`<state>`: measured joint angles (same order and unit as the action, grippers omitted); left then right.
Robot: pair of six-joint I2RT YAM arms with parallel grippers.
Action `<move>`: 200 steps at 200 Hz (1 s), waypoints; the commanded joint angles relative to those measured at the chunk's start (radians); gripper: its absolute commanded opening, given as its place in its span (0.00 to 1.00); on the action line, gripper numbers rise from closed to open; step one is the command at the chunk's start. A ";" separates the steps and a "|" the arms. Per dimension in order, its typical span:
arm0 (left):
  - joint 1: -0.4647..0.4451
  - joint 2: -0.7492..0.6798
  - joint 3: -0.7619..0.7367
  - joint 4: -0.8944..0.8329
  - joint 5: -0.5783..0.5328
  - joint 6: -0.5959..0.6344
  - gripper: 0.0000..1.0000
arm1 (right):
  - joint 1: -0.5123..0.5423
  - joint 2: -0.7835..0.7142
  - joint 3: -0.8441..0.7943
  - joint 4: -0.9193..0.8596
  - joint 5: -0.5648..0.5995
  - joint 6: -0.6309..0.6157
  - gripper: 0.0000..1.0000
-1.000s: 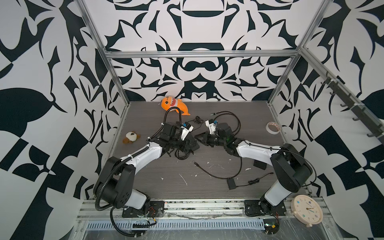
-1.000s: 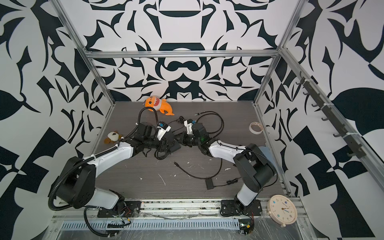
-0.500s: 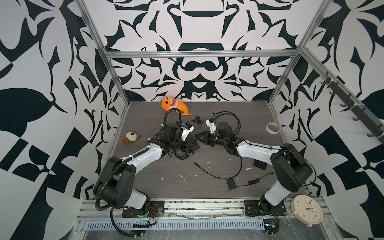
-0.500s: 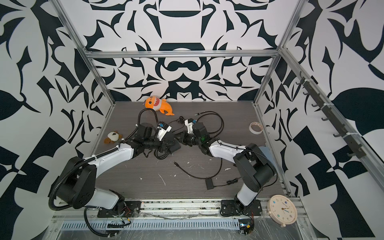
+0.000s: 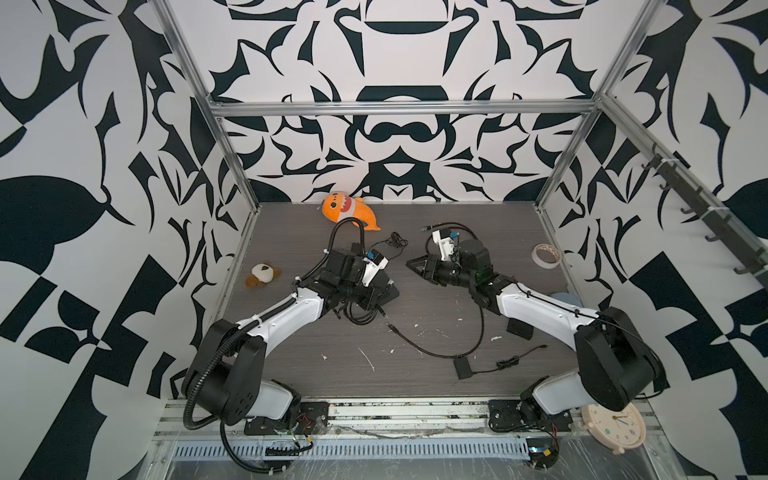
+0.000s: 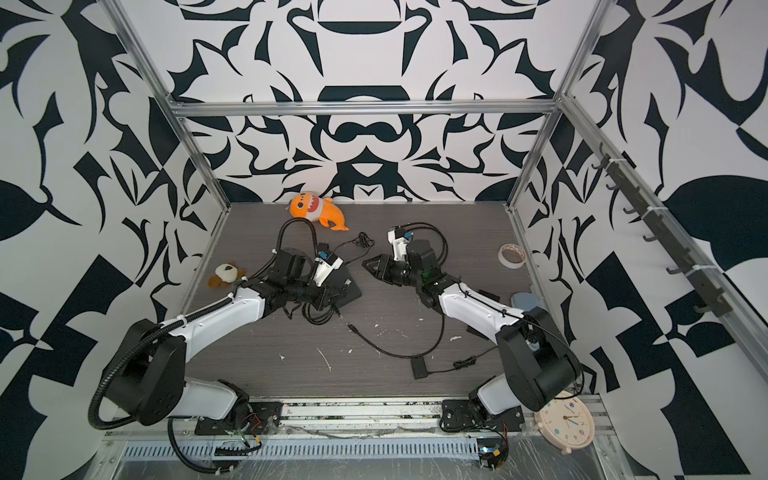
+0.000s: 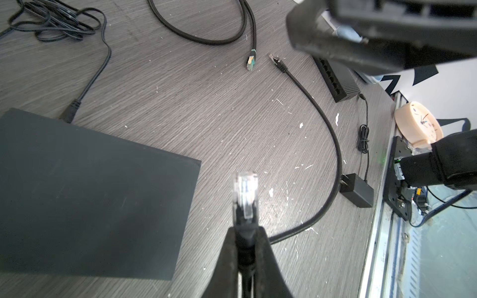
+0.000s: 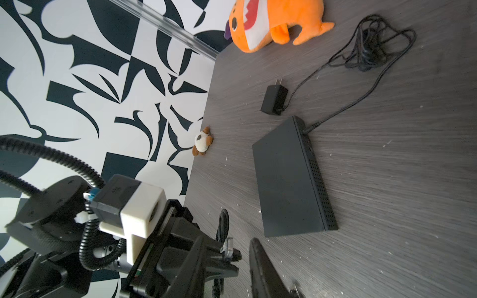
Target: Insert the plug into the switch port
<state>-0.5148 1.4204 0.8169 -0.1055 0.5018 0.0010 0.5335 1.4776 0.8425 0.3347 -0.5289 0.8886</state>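
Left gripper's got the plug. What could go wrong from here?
Left gripper pinches only the boot behind the Ethernet plug; the clear tip may tilt on contact.
The large switch lies loose, right gripper open and off it; a push could slide it.
Its ports show in no view.

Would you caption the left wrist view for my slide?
Left end effector grips a clear-tipped plug near the flat black box.
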 commanded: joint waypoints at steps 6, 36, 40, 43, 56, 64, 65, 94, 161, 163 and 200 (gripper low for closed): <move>-0.028 -0.027 0.045 -0.071 -0.039 0.051 0.01 | 0.031 0.000 -0.001 -0.007 -0.026 -0.037 0.34; -0.049 -0.016 0.074 -0.130 -0.066 0.085 0.02 | 0.064 0.026 0.018 -0.013 -0.044 -0.064 0.32; -0.051 -0.017 0.075 -0.133 -0.068 0.088 0.02 | 0.066 0.029 0.021 -0.016 -0.046 -0.069 0.32; -0.053 -0.017 0.077 -0.138 -0.069 0.089 0.02 | 0.068 0.031 0.023 -0.020 -0.046 -0.074 0.32; -0.060 -0.021 0.082 -0.147 -0.083 0.094 0.02 | 0.073 0.031 0.026 -0.042 -0.042 -0.087 0.30; -0.064 -0.023 0.082 -0.154 -0.091 0.097 0.02 | 0.074 0.031 0.024 -0.053 -0.040 -0.095 0.30; -0.064 -0.024 0.082 -0.155 -0.093 0.097 0.02 | 0.074 0.031 0.024 -0.053 -0.040 -0.096 0.30; -0.070 -0.028 0.091 -0.176 -0.109 0.106 0.02 | 0.074 0.031 0.010 -0.067 -0.045 -0.110 0.29; -0.079 -0.018 0.109 -0.182 -0.109 0.107 0.02 | 0.096 0.066 0.020 -0.010 -0.054 -0.079 0.28; -0.079 -0.018 0.109 -0.183 -0.108 0.106 0.02 | 0.097 0.066 0.021 -0.010 -0.054 -0.079 0.28; -0.079 -0.019 0.110 -0.181 -0.107 0.105 0.02 | 0.114 0.099 0.032 0.011 -0.058 -0.070 0.22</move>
<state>-0.5896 1.4162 0.8917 -0.2741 0.3874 0.0956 0.6353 1.5726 0.8421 0.2882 -0.5697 0.8112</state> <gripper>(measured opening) 0.107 0.258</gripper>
